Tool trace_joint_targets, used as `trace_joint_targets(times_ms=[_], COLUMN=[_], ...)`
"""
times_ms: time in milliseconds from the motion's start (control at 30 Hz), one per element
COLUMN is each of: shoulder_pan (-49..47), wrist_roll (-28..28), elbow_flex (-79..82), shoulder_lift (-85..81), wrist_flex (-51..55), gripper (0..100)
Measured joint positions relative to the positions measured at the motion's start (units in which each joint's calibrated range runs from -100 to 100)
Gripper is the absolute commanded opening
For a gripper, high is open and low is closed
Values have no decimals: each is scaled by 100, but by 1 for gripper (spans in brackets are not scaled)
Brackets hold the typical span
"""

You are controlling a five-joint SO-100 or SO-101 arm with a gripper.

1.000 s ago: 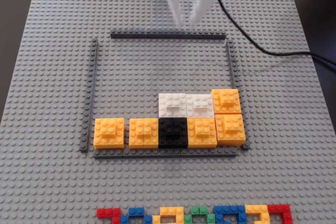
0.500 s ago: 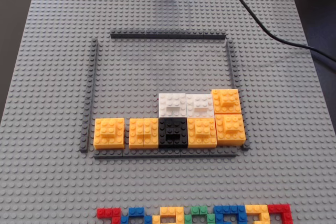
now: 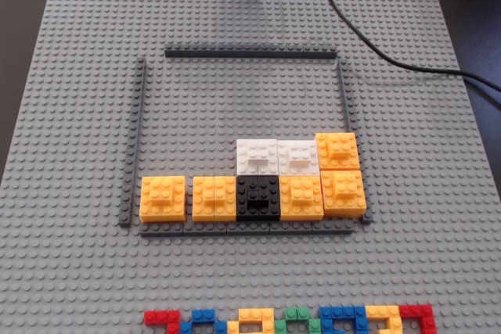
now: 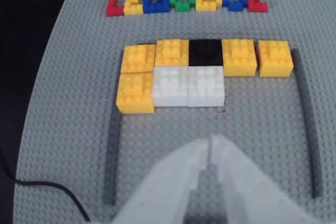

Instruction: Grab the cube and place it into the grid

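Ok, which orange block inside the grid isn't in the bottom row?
The orange block at the right end, beside the white blocks; it sits stacked one row above the other four in the fixed view.

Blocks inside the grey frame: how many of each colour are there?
Orange blocks: 5
White blocks: 2
Black block: 1
Total: 8

Showed a light-grey studded grid framed by dark-grey strips. Held two white cubes, five orange blocks and one black block. Had a red, yellow, blue and green brick row, a black cable and a white gripper.
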Motion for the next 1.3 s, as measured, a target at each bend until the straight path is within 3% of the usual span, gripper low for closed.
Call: trace_joint_targets(times_ms=[800,1300], shoulder_pan=[15,-233], wrist_roll=[-68,-88], elbow_flex=[3733,4148], shoulder_lift=[-653,-653], wrist_flex=[-1363,-1397], gripper=[0,0])
